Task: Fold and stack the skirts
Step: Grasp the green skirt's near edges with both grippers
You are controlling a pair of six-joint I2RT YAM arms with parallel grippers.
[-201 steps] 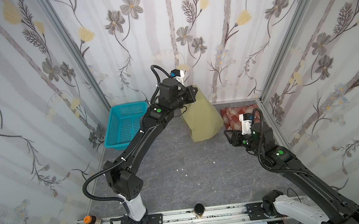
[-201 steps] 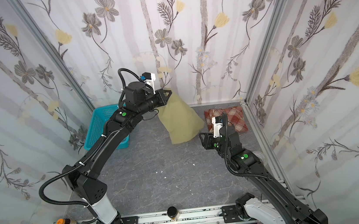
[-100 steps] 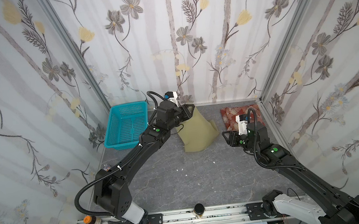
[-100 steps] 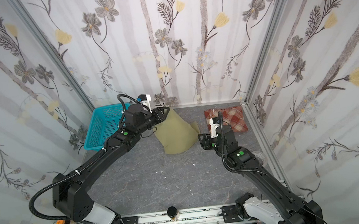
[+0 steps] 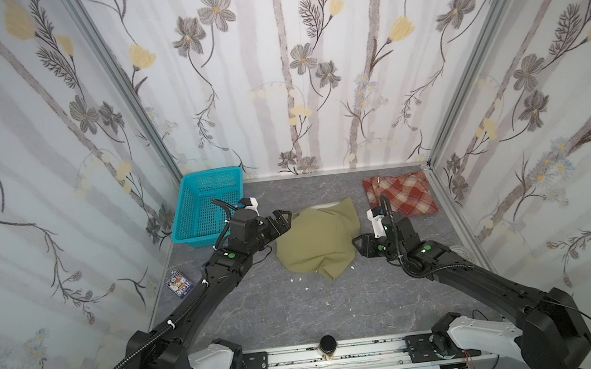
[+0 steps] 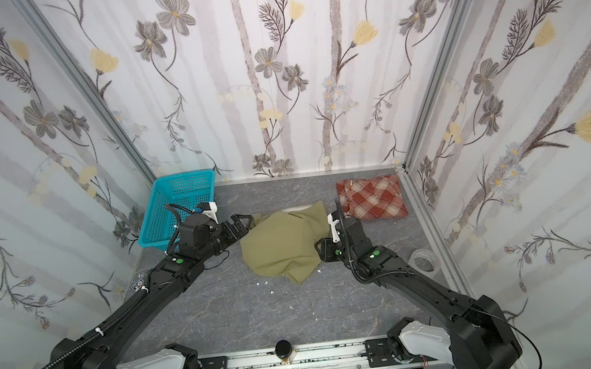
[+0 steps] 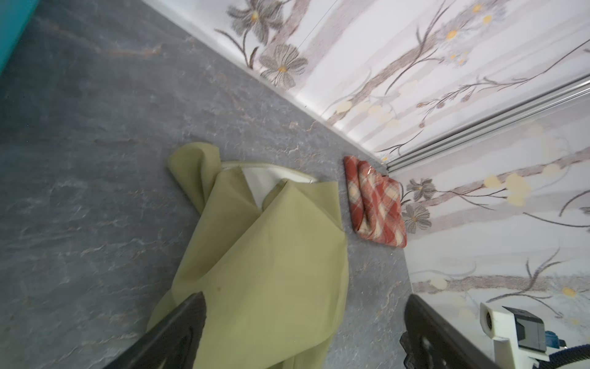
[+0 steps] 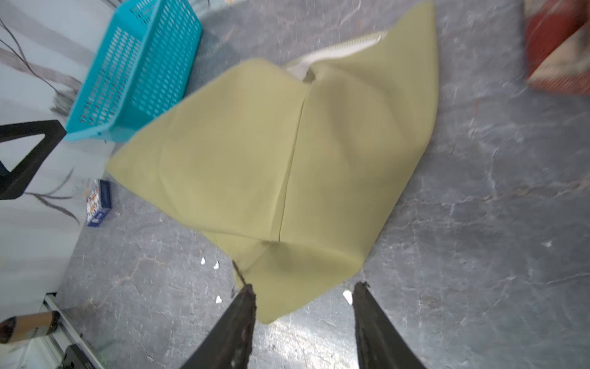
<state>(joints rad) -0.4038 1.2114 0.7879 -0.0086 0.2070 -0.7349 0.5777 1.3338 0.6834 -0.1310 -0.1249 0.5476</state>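
Up front, at 3 o'clock of the olive-green skirt [image 5: 317,245]: right gripper [image 5: 356,248], jaws half parted, empty, just beside the cloth. Midway back, lies crumpled and unfolded, long axis roughly 1 to 7 o'clock. At its 10 o'clock edge: left gripper [image 5: 286,219], jaws spread wide, gripping nothing. Looks equally near to both arms, so likely wants a two-sided spread before any fold. Farthest, at 2 o'clock in the back corner: plaid skirt [image 5: 401,195], folded, well apart.
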